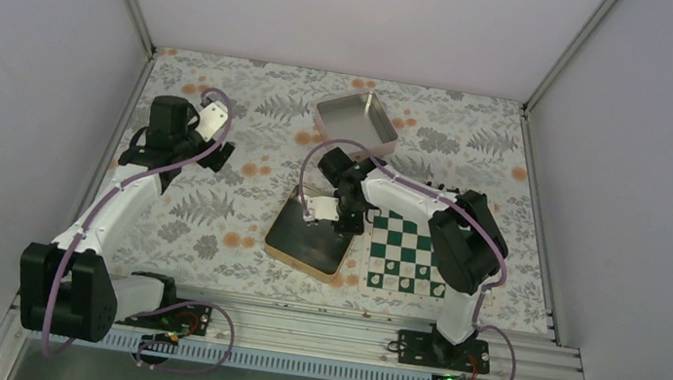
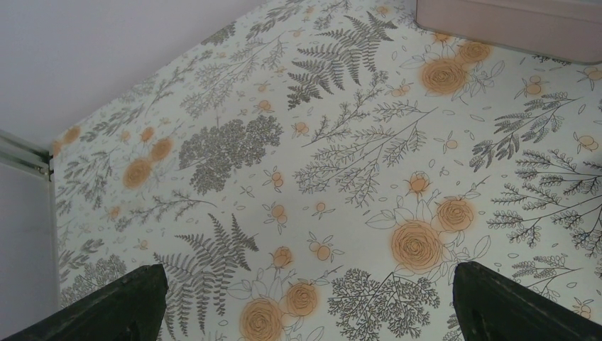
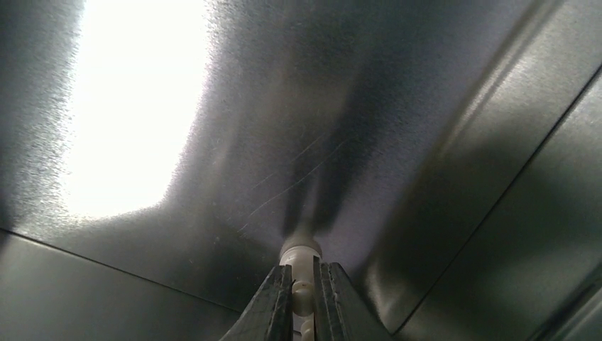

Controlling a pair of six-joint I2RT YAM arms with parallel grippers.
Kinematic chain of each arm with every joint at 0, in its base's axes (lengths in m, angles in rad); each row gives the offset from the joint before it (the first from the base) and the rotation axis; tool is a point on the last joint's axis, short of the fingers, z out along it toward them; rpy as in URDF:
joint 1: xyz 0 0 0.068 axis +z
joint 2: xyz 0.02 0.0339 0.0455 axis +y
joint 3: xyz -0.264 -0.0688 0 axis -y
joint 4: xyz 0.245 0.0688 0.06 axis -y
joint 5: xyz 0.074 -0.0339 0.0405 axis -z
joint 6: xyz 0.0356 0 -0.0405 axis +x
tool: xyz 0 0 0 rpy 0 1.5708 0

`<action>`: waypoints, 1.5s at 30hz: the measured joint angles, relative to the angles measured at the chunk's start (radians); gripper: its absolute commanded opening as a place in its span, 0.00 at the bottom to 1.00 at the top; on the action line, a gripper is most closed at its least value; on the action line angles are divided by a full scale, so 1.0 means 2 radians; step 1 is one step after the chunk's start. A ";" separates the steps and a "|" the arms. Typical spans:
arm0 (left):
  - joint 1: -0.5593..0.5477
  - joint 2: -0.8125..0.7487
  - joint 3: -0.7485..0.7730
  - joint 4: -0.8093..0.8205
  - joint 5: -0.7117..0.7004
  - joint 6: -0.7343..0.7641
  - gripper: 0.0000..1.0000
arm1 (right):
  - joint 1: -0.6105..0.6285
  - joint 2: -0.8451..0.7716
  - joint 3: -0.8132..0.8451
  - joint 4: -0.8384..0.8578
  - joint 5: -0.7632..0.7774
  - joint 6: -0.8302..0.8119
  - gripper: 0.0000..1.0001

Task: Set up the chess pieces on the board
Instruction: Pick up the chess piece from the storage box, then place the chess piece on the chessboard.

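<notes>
Our right hand (image 3: 302, 275) pinches a tiny cream plastic chessman (image 3: 301, 250) inside the square metal tin (image 1: 299, 241), presumably bound for the green-and-white chessboard (image 1: 408, 252) just right, while our left hand (image 2: 309, 302) hangs open.

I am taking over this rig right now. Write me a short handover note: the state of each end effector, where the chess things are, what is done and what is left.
Left end effector: open and empty, over the flowered tablecloth.
Right end effector: shut on one white chess piece, inside the near tin, which lies just left of the board.
Done: a few white pieces stand on the board's nearest rows; they are too small to count.
To do: bring the held piece to its square. I cannot see whether more pieces wait in the tin.
</notes>
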 measured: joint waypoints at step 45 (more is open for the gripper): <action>0.000 0.071 0.008 0.014 -0.062 0.000 1.00 | -0.579 -0.414 -0.317 0.031 0.036 -0.126 0.05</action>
